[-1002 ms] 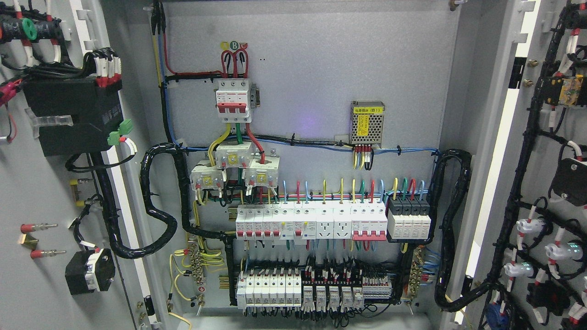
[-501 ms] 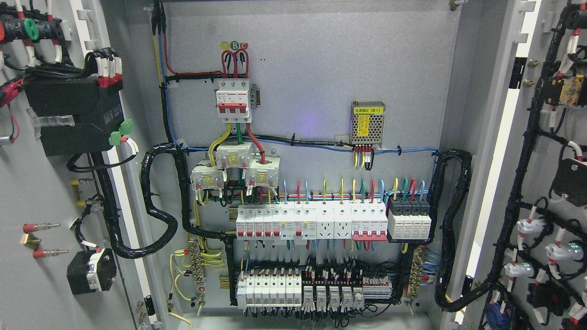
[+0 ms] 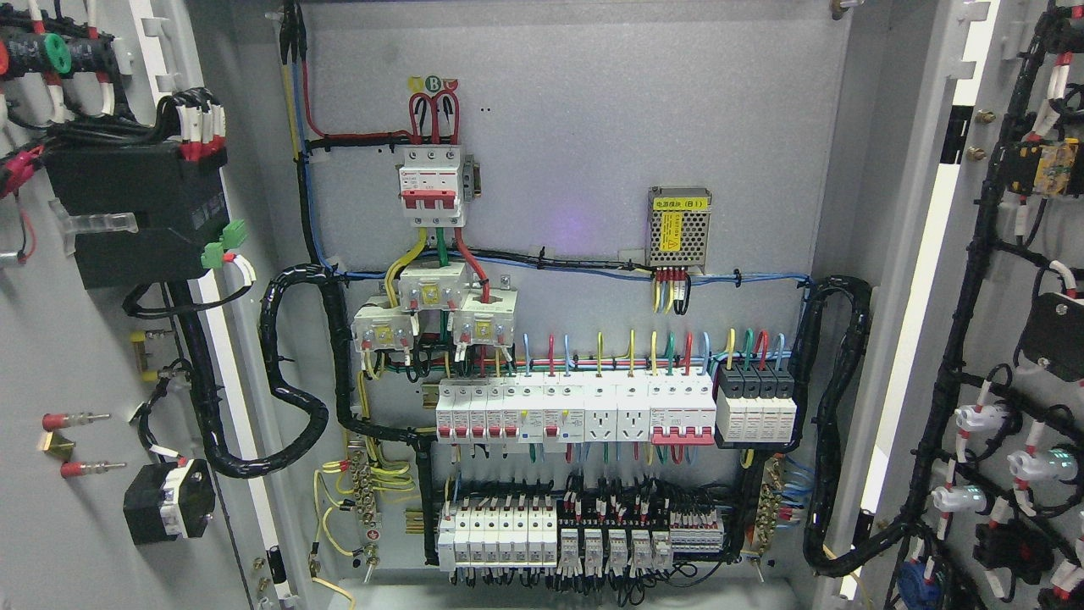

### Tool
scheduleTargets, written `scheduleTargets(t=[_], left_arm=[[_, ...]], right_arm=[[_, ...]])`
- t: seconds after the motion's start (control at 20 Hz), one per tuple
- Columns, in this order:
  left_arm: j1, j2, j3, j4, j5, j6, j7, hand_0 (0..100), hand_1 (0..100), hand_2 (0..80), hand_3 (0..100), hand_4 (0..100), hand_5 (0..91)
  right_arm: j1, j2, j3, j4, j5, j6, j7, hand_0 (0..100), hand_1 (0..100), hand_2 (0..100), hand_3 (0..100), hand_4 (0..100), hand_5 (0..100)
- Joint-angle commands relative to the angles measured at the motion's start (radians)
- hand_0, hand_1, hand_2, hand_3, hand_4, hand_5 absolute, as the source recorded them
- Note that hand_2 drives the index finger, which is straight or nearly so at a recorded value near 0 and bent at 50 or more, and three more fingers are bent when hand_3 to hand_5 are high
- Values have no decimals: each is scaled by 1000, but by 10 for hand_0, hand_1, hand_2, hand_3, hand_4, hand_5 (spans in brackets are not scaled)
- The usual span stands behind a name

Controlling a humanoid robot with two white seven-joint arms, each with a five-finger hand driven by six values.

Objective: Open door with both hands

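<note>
1. Cabinet (image 3: 576, 102) fills the head view, grey inside, with its back panel facing the camera and both doors standing wide open; neither robot hand nor arm shows, so I cannot tell how the fingers are set.
2. Left door (image 3: 51, 356) is swung out at the picture's left edge, its inner face turned to the camera; it carries a black box (image 3: 135, 212) with red-and-white wires along its top, and a smaller black part (image 3: 167, 500) low down.
3. Right door (image 3: 987, 356) is swung out at the right edge; black cable bundles (image 3: 965, 280) run down its inner face past white lamp sockets (image 3: 974, 419).
4. Thick black hoses (image 3: 292, 373) loop from each door into the cabinet, one on either side of the panel.
5. Long row of white breakers (image 3: 576, 411) crosses the panel's lower half, with a second, lower row (image 3: 500, 529) beneath it; coloured wires rise from the upper row.
6. Red-handled main switch (image 3: 432, 185) sits high on the panel, left of centre; three white blocks (image 3: 434, 309) cluster just below it.
7. Small mesh-covered power unit (image 3: 678, 227) with a yellow label is mounted to the right of the main switch, well apart from it.
</note>
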Motion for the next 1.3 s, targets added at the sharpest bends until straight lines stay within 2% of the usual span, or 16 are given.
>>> scheduleTargets(t=[0.0,0.2,0.3,0.4,0.55,0.7,0.9,1.1,1.25], left_arm=[[-1,0,0,0,0,0,3,0,0,0,0,0,0],[-35,-3,-2,0,0,0,5,0,0,0,0,0,0],[-35,-6,0,6,0,0,3,0,0,0,0,0,0],[-32,-8,-6,-6,-1,0,2,0,0,0,0,0,0],[3,-8,-32,-148,-6,2,2,0,0,0,0,0,0],[86,-3,-92,-378,-8,3,2,0,0,0,0,0,0],[180,5,-116,-704,-11,6,2,0,0,0,0,0,0],[264,41,-181,-992,-15,8,5,0,0,0,0,0,0],[342,107,-236,-1224,-20,8,14,0,0,0,0,0,0]], right_arm=[[150,-145,-81,4,0,-134,-16,379,0,0,0,0,0],[268,-223,-134,0,-2,-144,-16,379,0,0,0,0,0],[319,-240,-183,-1,-2,-144,-16,379,0,0,0,0,0],[348,-240,-240,-6,-2,-144,-16,379,0,0,0,0,0],[417,-235,-317,-81,-2,-144,-16,379,0,0,0,0,0],[478,-244,-349,-150,2,-144,-14,379,0,0,0,0,0],[547,-247,-418,-210,0,-144,-10,379,0,0,0,0,0],[639,-293,-501,-321,0,-151,-17,379,0,0,0,0,0],[690,-298,-539,-404,0,-235,-19,379,0,0,0,0,0]])
